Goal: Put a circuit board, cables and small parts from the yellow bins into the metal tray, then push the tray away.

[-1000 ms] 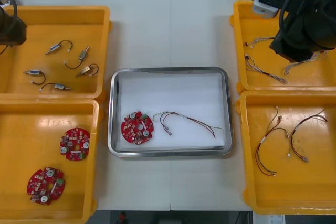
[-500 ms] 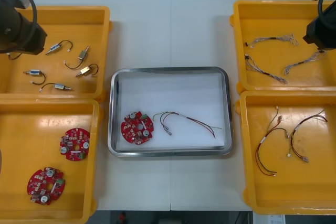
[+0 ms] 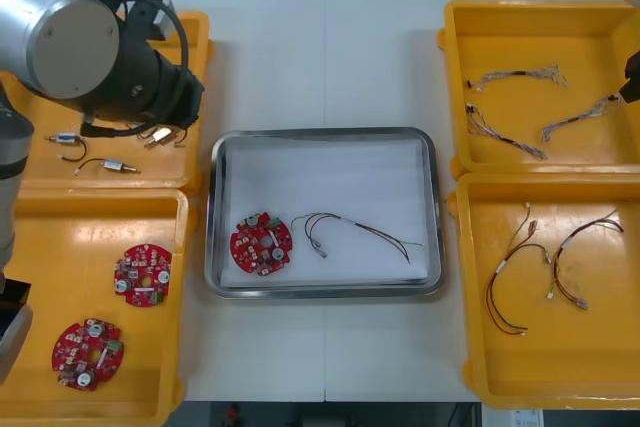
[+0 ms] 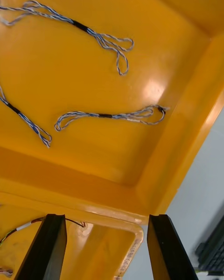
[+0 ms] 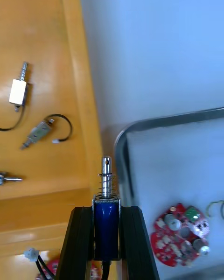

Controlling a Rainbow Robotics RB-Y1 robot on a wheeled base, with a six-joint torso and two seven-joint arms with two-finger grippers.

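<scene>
My left gripper [image 5: 106,210] is shut on a small metal part [image 5: 106,193], a blue body with a spring and pin sticking up. It hangs over the yellow bin's rim [image 5: 77,98], near a corner of the metal tray [image 5: 163,121]. In the front view the left arm [image 3: 100,47] covers much of the far-left bin [image 3: 195,27]. The tray [image 3: 324,133] holds a red circuit board [image 3: 262,243] and a thin cable [image 3: 360,230]. My right gripper [image 4: 105,217] stands open above the far-right bin's twisted blue and white cables [image 4: 109,116].
Loose small metal parts [image 3: 105,166] lie in the far-left bin. Two circuit boards [image 3: 142,274] sit in the near-left bin. The near-right bin holds red and black cables [image 3: 510,292]. Bare table lies beyond the tray.
My left arm has swung right across the far-left bin toward the tray. The right arm has drawn back to the right edge, uncovering the cables in the far-right bin.
</scene>
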